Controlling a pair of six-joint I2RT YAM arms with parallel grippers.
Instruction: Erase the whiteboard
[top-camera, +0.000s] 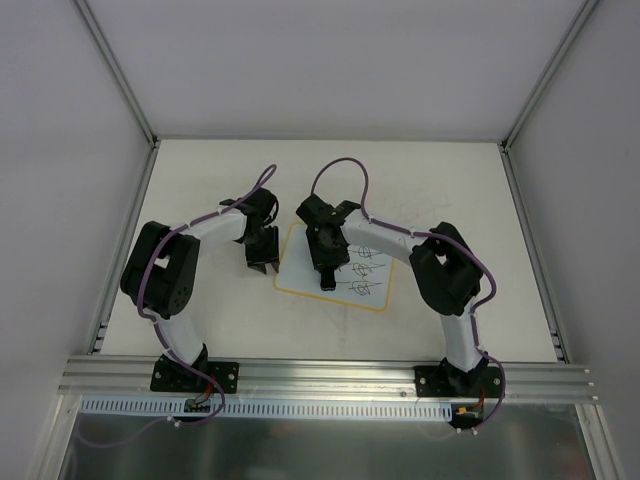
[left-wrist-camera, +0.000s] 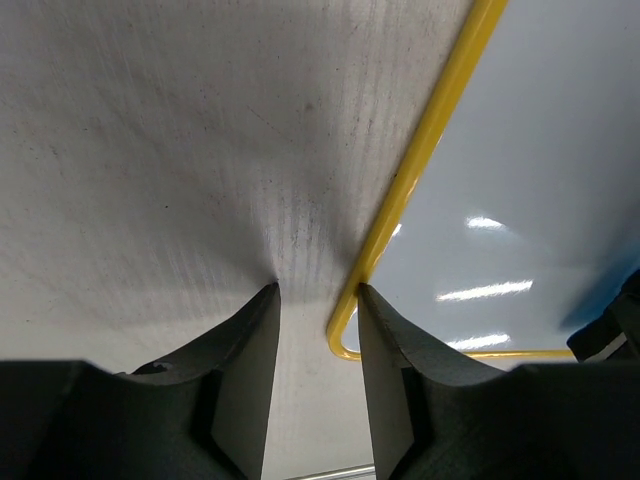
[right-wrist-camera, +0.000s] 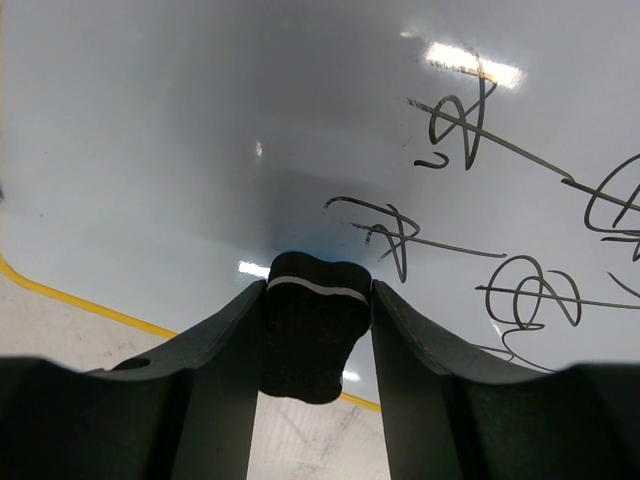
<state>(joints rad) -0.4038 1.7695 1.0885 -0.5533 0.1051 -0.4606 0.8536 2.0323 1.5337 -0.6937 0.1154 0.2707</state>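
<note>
Jaws: right gripper (right-wrist-camera: 318, 290) clamps a black, white-striped eraser block (right-wrist-camera: 312, 345), left gripper (left-wrist-camera: 317, 292) gapes empty astride the flat white, yellow-rimmed whiteboard (left-wrist-camera: 520, 150) corner (mid-wipe, likely); next, sweep the dark scribbles (right-wrist-camera: 452, 118) ahead.

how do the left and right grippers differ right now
The right gripper clamps a dark eraser; the left gripper holds nothing, jaws apart. The right gripper is over the whiteboard beside the scribbles; the left gripper sits at the board's yellow rim, partly over bare table. Both are black and point down at the surface.
</note>
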